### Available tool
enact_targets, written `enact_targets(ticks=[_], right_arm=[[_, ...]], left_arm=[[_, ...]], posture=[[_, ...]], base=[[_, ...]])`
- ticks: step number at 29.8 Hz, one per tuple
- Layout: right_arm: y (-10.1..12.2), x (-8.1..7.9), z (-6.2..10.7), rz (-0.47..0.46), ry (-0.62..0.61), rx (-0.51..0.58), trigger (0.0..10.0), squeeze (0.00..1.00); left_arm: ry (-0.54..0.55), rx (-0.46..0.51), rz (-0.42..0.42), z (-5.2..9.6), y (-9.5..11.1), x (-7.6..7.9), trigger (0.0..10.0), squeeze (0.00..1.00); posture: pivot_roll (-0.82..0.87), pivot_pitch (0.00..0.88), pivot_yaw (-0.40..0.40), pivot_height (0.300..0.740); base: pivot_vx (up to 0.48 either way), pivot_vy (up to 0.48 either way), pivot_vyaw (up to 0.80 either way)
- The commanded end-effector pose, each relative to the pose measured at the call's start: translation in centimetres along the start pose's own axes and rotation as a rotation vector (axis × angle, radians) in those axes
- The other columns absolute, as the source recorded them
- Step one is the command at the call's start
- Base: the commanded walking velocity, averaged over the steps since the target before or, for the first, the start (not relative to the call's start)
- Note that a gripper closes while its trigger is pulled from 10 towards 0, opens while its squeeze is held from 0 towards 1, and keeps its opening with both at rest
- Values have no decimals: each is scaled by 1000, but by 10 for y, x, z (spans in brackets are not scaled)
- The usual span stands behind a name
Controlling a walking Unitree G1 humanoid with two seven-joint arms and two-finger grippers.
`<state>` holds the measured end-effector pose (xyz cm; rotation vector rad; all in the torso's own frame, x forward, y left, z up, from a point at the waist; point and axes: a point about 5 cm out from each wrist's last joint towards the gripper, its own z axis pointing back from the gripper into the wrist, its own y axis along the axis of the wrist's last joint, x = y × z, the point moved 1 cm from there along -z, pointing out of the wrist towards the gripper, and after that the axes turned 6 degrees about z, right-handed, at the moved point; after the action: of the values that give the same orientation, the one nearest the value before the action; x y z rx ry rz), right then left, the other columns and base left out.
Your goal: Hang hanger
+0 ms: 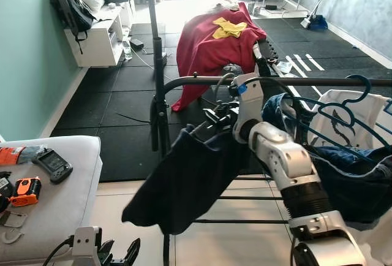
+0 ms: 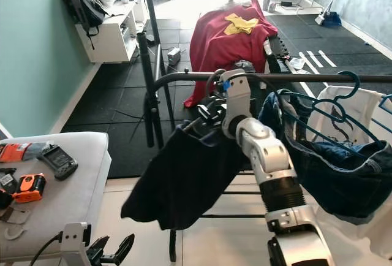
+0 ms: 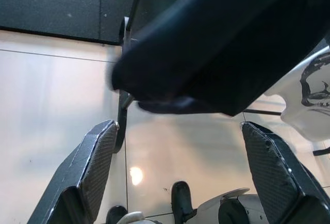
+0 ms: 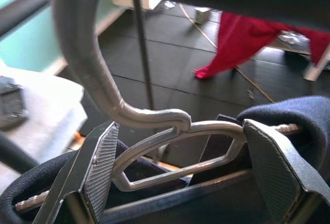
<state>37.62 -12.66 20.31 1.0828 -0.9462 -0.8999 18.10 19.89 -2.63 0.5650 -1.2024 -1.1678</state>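
I am holding the right gripper (image 2: 211, 114) up at the centre of the frame, just under the rail (image 2: 294, 78) that is crossing the picture. In the right wrist view its fingers (image 4: 100, 170) are standing apart either side of the hanger (image 4: 170, 152), not pressing on it, so the claw is released. The grey hook (image 4: 87, 64) is curving up toward the dark rail at the top of that view; whether it is fully seated over the rail I cannot tell. The dark shirt (image 2: 177, 180) is drooping from the hanger toward lower centre.

The left gripper (image 1: 116, 255) is idling at the bottom left, spread wide and empty.

My worries from here: if the hook is only resting on its tip, pulling my arm back could be dragging it off, since the shirt's weight is hanging unevenly to the left. A finger could also be snagging the hanger's frame or fabric on withdrawal. The blue hangers (image 2: 318, 116) at right are crowding close, so a sideways nudge could be tangling them.
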Motion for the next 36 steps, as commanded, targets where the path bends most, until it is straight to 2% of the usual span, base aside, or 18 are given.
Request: enact_targets(ticks=[1, 5, 10, 17, 18, 19, 20, 22, 23, 24, 26, 27, 29, 30, 31, 32, 33, 36], right_arm=[[-21, 2, 0, 9, -29, -112, 10000, 0], [-37, 14, 5, 10, -95, -205, 10000, 0], [-45, 21, 9, 7, -125, -252, 10000, 0], [-50, 20, 14, -25, -107, -286, 10000, 0], [-47, 9, 16, -67, -33, -265, 10000, 0], [-47, 9, 16, -67, -33, -265, 10000, 0], [-37, -1, 17, -80, 43, -200, 10000, 0], [-37, -1, 17, -80, 43, -200, 10000, 0], [-26, -8, 19, -85, 91, -121, 10000, 0], [-15, -8, 20, -76, 94, -43, 10000, 0], [-15, -8, 20, -76, 94, -43, 10000, 0], [-7, -6, 21, -49, 76, 17, 10000, 0], [-1, -3, 22, -17, 53, 59, 10000, 0], [-1, -3, 22, -17, 53, 59, 10000, 0], [-1, -1, 23, 42, 23, 42, 10000, 0], [-1, -1, 23, 42, 23, 42, 10000, 0], [-6, 4, 25, 95, -21, -5, 10000, 0], [-9, 7, 26, 132, -55, -37, 10000, 0]], left_arm=[[17, -9, 11, 5, -4, -5, 10000, 0], [13, -11, 13, 4, -4, -5, 10000, 0], [12, -10, 14, 4, -5, -5, 10000, 0], [9, -9, 13, 3, -5, -4, 10000, 0], [7, -8, 12, 3, -4, -4, 10000, 0], [7, -8, 12, 3, -4, -4, 10000, 0], [4, -8, 12, 3, -4, -3, 10000, 0], [4, -8, 12, 3, -4, -3, 10000, 0], [1, -7, 11, 3, -4, -3, 10000, 0], [-1, -7, 11, 2, -3, -2, 10000, 0], [-1, -7, 11, 2, -3, -2, 10000, 0], [-1, -6, 10, 2, -3, -2, 10000, 0], [-2, -4, 10, 2, -2, -2, 10000, 0], [-2, -4, 10, 2, -2, -2, 10000, 0], [-4, -4, 9, 2, -2, -2, 10000, 0], [-4, -4, 9, 2, -2, -2, 10000, 0], [-6, -3, 8, 1, -2, -1, 10000, 0], [-8, -3, 8, 1, -2, -1, 10000, 0]], posture=[[-105, 65, 19, 736], [-105, 65, 18, 736], [-109, 64, 17, 736], [-111, 63, 18, 736], [-112, 63, 18, 736], [-112, 63, 18, 736], [-116, 63, 20, 736], [-116, 63, 20, 736], [-116, 62, 19, 736], [-116, 61, 18, 736], [-116, 61, 18, 736], [-117, 60, 17, 736], [-118, 61, 17, 736], [-118, 61, 17, 736], [-120, 60, 17, 736], [-120, 60, 17, 736], [-122, 59, 16, 736], [-123, 58, 17, 736]], base=[[0, 0, 0], [0, 0, 0], [0, 0, 0], [0, 0, 0], [0, 0, 0], [0, 0, 0], [0, 0, 0], [0, 0, 0], [0, 0, 0], [0, 0, 0], [0, 0, 0], [0, 0, 0], [0, 0, 0], [0, 0, 0], [0, 0, 0], [0, 0, 0], [0, 0, 0], [0, 0, 0]])
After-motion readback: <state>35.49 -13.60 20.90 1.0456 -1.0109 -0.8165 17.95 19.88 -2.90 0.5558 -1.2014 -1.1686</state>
